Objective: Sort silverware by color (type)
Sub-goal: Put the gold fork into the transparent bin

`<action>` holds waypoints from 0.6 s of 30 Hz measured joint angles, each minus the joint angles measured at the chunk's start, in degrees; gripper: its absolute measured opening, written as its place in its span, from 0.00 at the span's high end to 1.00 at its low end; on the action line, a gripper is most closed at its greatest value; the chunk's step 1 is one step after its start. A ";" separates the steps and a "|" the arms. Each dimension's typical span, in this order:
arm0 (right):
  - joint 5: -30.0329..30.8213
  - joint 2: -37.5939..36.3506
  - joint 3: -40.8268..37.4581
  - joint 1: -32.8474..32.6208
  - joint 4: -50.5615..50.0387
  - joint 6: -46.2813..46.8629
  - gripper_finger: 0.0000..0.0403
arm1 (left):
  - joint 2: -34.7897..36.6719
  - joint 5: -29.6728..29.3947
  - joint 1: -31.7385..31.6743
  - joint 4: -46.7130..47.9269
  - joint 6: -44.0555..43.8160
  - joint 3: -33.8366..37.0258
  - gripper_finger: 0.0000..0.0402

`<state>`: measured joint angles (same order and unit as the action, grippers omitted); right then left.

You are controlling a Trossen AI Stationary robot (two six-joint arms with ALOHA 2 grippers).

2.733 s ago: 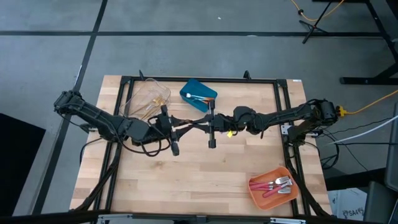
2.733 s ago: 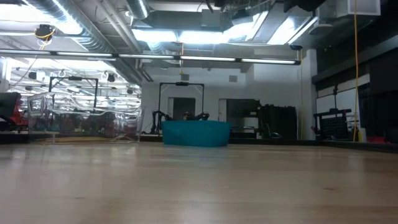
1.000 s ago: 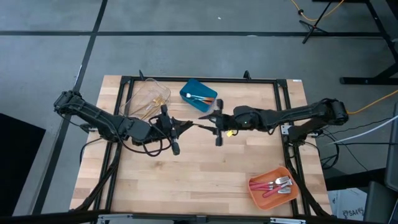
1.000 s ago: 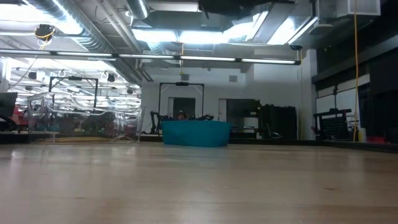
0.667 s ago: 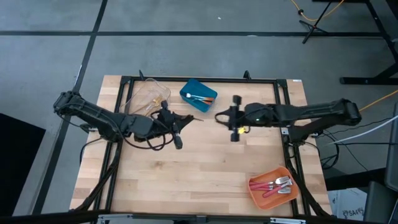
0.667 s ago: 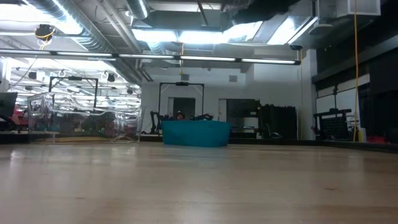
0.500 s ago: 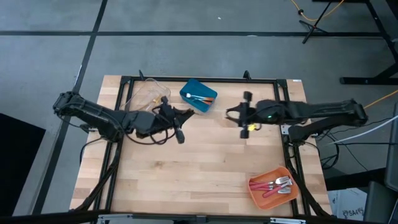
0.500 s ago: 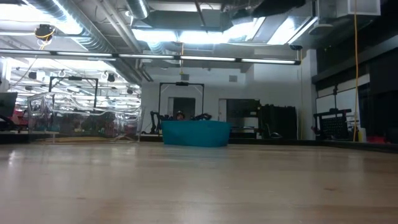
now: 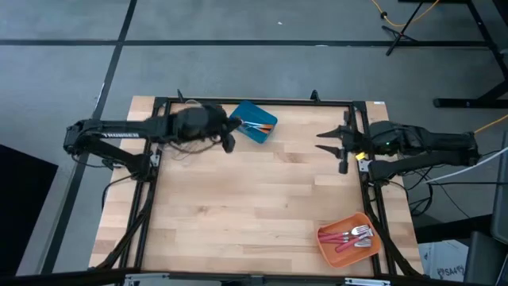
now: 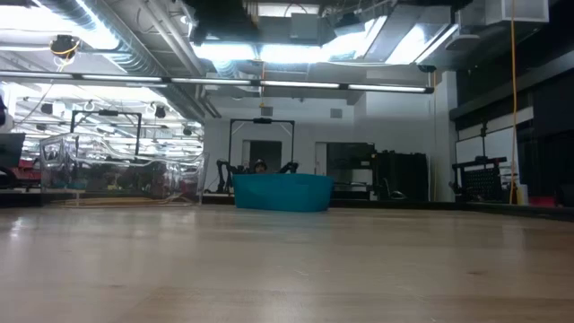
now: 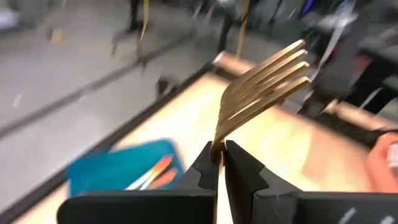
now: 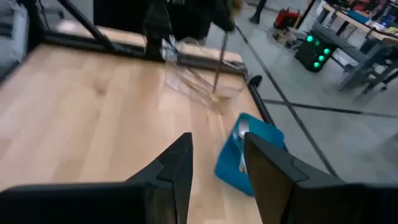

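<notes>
Your left gripper was pinched shut on a gold fork, gripping it just below the tines so the handle hung down and could go into a bin first. In the high view that gripper sat at about 11 o'clock on the table, between the clear bin and the blue bin. You seemed to be carrying the fork toward the clear bin, since a gold utensil already showed in it from the right wrist view, and like goes with like.

The blue bin held the orange-handled pieces, seen from the left wrist as orange handles lying in the teal tray. The orange bin at about 5 o'clock held the red-handled forks. No silverware lay loose on the bare wood, so the sort looked nearly finished, with the gold fork as the last piece in hand.

Your right gripper was parked at about 2 o'clock near the table's edge, its fingers apart and holding nothing, kept well away from the left arm's path.
</notes>
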<state>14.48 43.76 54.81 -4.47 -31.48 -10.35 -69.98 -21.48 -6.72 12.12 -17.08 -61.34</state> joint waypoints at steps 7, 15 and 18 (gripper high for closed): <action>-2.25 -5.31 -7.10 0.00 3.28 2.72 0.67 | -0.02 6.53 -11.17 28.92 -3.82 -10.41 0.99; -3.28 -8.66 -18.00 0.00 17.15 2.63 0.67 | -0.02 6.17 -19.98 51.29 -0.85 -18.01 0.99; -4.17 -9.15 -21.53 0.00 20.53 2.69 0.67 | -0.02 6.17 -22.05 57.25 -0.35 -17.39 0.99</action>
<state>10.32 34.61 33.27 -4.47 -10.95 -7.66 -70.00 -15.31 -28.78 69.37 -17.43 -78.73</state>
